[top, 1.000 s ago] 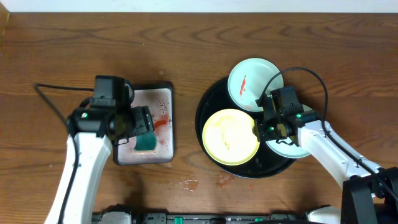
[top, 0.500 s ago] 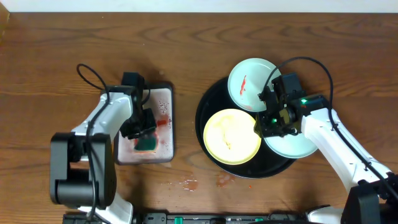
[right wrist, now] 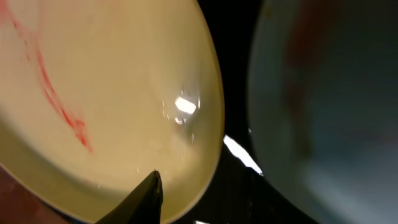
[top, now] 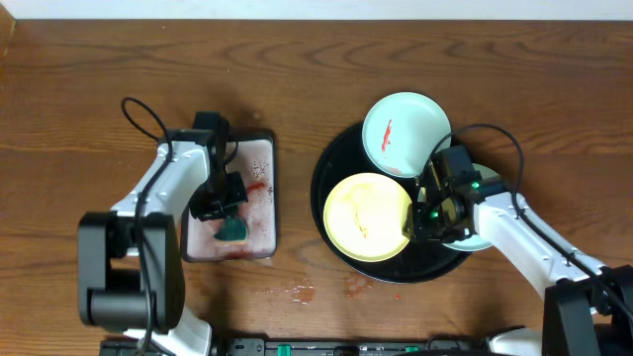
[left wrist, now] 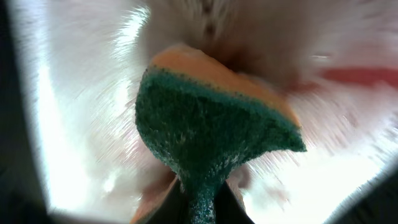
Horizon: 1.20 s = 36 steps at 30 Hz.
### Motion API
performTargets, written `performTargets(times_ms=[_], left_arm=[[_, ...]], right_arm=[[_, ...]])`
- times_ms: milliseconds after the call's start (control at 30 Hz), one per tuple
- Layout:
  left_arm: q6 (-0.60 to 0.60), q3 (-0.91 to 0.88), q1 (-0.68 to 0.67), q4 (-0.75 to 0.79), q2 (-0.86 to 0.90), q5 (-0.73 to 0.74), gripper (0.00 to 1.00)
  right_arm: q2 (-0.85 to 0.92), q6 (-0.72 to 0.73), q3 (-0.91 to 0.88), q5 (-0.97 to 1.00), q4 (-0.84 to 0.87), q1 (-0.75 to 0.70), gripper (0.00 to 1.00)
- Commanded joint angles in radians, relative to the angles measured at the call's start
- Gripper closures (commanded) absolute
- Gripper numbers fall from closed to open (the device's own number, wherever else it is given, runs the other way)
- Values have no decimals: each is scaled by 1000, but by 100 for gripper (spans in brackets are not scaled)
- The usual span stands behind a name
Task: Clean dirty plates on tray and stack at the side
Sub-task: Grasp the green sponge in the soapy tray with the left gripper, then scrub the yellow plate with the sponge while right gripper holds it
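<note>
The pale yellow plate [top: 366, 216] lies on the round black tray [top: 321, 183], with thin red streaks on it [right wrist: 106, 93]. A mint plate [top: 406, 133] with a red streak rests on the tray's far rim. Another mint plate [top: 482, 237] lies at the tray's right, mostly under my right arm, dim in the right wrist view [right wrist: 323, 93]. My right gripper [top: 419, 220] stands open astride the yellow plate's right rim, one fingertip [right wrist: 149, 196] over its inside. My left gripper [top: 224, 210] is shut on a green-and-orange sponge [left wrist: 211, 124] on the rectangular tray.
The rectangular black-rimmed tray [top: 259, 158] at the left has a whitish inside smeared with red. Red sauce spots [top: 302, 292] mark the brown table near the front edge, between the two trays. A black cable [top: 143, 114] loops behind my left arm.
My left gripper has closed on the sponge, which is still on the rectangular tray. My right gripper has slid toward the front along the yellow plate's right rim, its jaws a little wider.
</note>
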Motion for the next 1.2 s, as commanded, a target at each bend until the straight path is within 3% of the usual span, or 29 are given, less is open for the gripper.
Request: performTargets(times_ms=[0,67,300,733,867,1033,1167], left_arm=[[10,89,1,-45,-117,7,92],[31,115,-8,-60,-162,50,93],[17,171,-163,-36,-254,179,93],[-219,171,-579,260,-110,182,92],[-323,171,-621,282,14,196,93],[-328,171,-631,431,172,452,92],[-321,171,-632,471,270,500,92]], right_arm=[[-1,24,-61,-28,93,3,59],[-1,34,-93,-63,148,7,62],[-1,137,-122,-13,253,27,99],[-1,235,-122,82,233,42,99],[-1,235,-122,82,231,41,99],[-1,235,-122,82,230,42,99],[-1,235,-122,82,230,42,99]])
